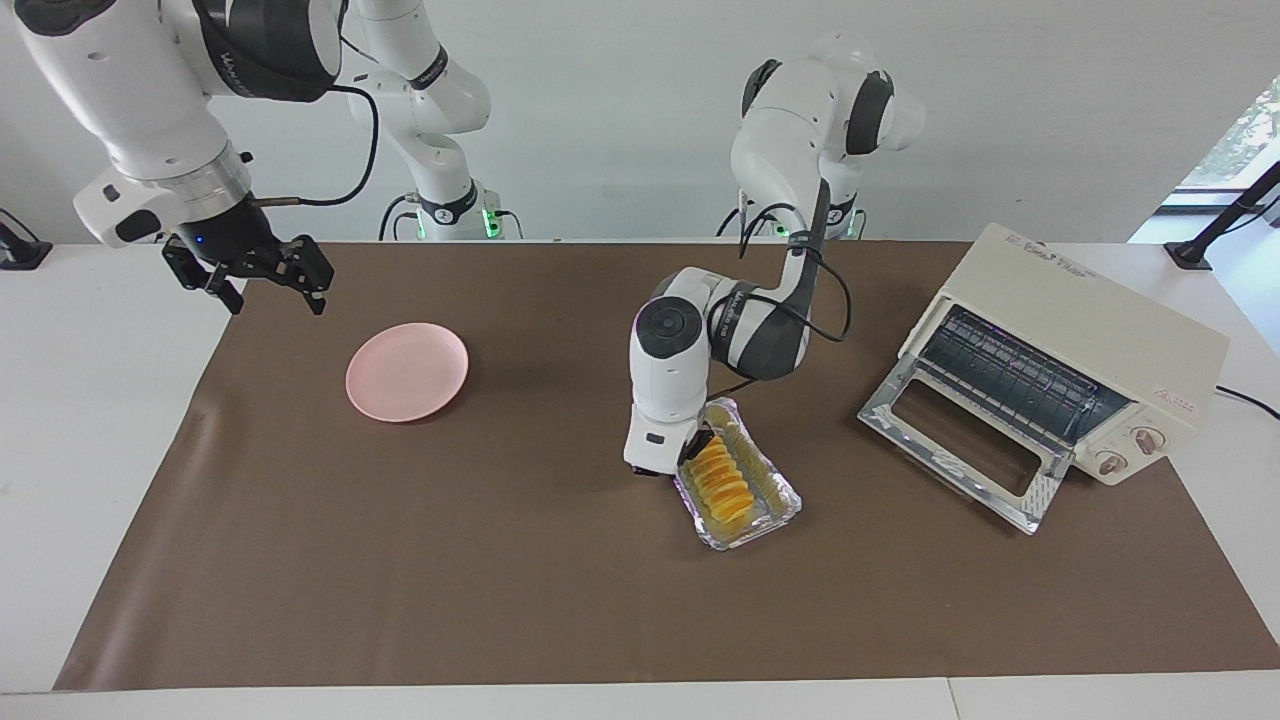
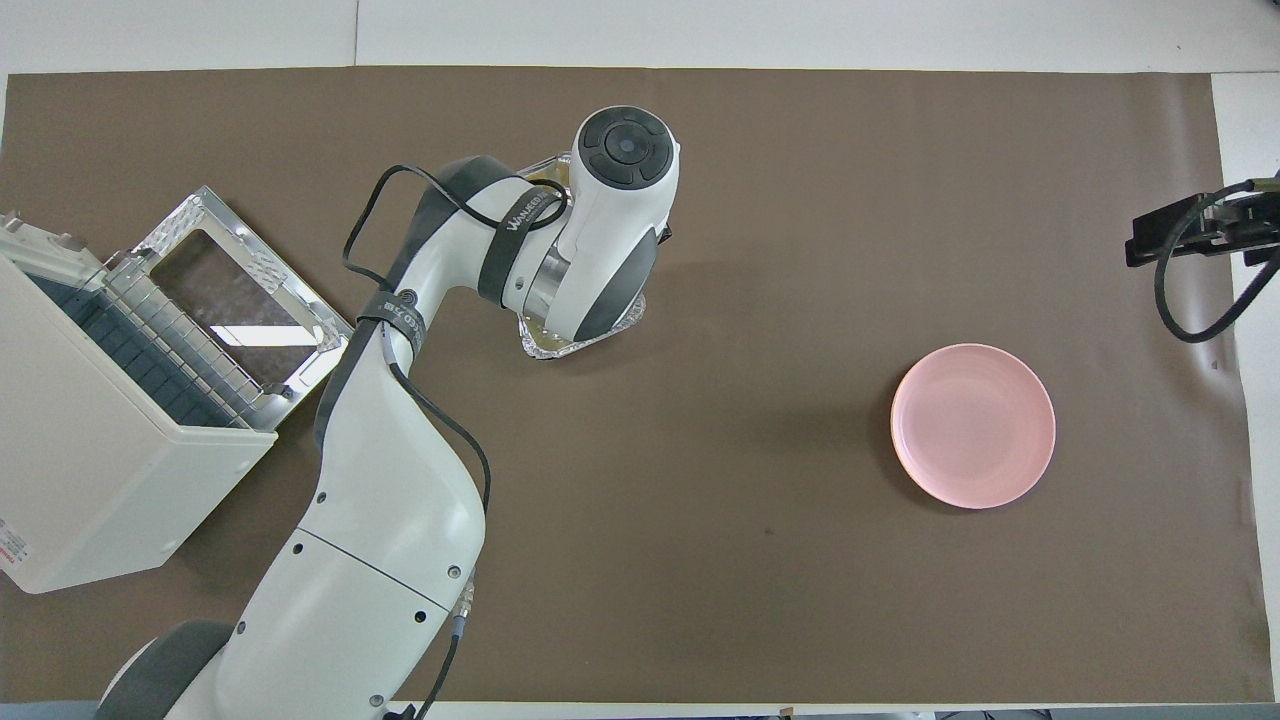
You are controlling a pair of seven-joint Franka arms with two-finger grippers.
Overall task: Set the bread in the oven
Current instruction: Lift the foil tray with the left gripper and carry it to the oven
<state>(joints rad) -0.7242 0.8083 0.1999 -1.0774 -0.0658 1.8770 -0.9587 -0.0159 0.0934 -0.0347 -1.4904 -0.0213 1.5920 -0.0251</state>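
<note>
Foil tray, facing view: we see it on the brown mat, holding the bread, between the pink plate and the oven.
Left gripper: we find it clamped on the tray's rim.
Right gripper: we see it spread wide, above the mat's corner.
Oven door: we see it dropped open.
Overhead view, tray: we see only its edges under the left arm.
</note>
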